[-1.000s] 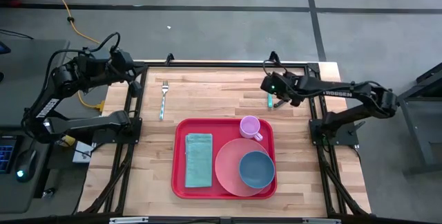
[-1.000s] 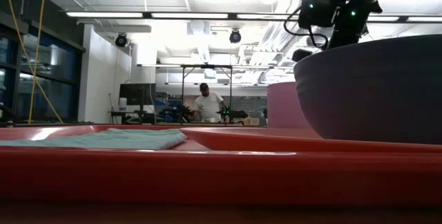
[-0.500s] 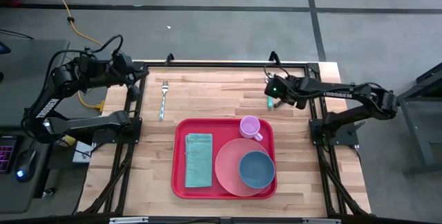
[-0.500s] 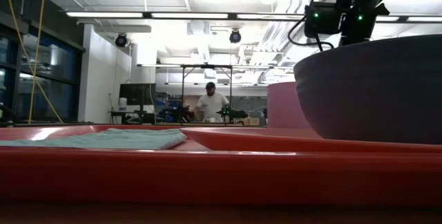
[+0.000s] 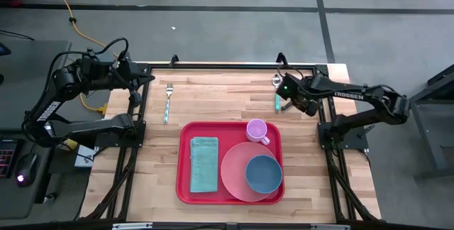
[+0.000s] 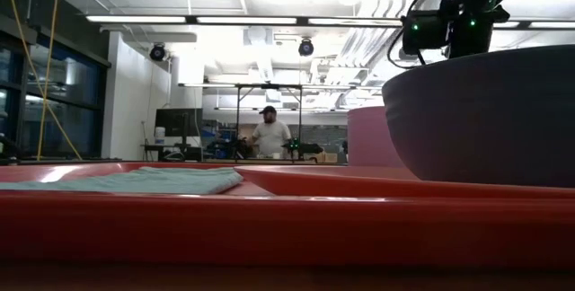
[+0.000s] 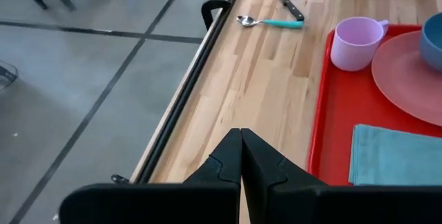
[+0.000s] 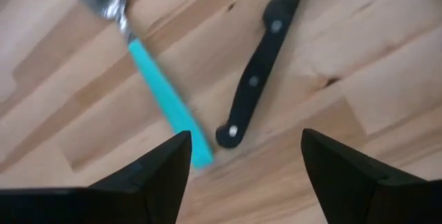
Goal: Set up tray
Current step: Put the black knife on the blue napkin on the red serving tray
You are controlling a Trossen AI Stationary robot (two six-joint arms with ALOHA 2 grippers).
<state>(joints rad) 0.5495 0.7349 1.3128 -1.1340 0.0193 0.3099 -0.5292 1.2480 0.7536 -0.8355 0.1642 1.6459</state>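
Observation:
The red tray (image 5: 183, 187) lies in the middle of the table, toward the near edge. It carries a folded teal napkin (image 5: 203, 164), a pink plate (image 5: 234, 170) with a blue bowl (image 5: 264, 174) on it, and a pink cup (image 5: 257, 129). A teal-handled spoon (image 8: 148, 65) and a black-handled knife (image 8: 262, 58) lie flat on the wood near the far right corner. My right gripper (image 8: 245, 162) hovers open just above them, touching neither. My left gripper (image 7: 241, 162) is shut and waits at the far left edge. A fork (image 5: 168, 101) lies on the wood left of the tray.
A black metal frame runs along the table's edges (image 5: 227, 65). Bare wood lies between the fork and the spoon (image 5: 220, 95) and on both sides of the tray. In the low view a person (image 6: 269, 136) stands far back in the room.
My right gripper has drawn back a little toward the table's right edge, staying open above the spoon and knife. The spoon's bowl end now shows beside the gripper in the high view. Nothing on the tray has moved.

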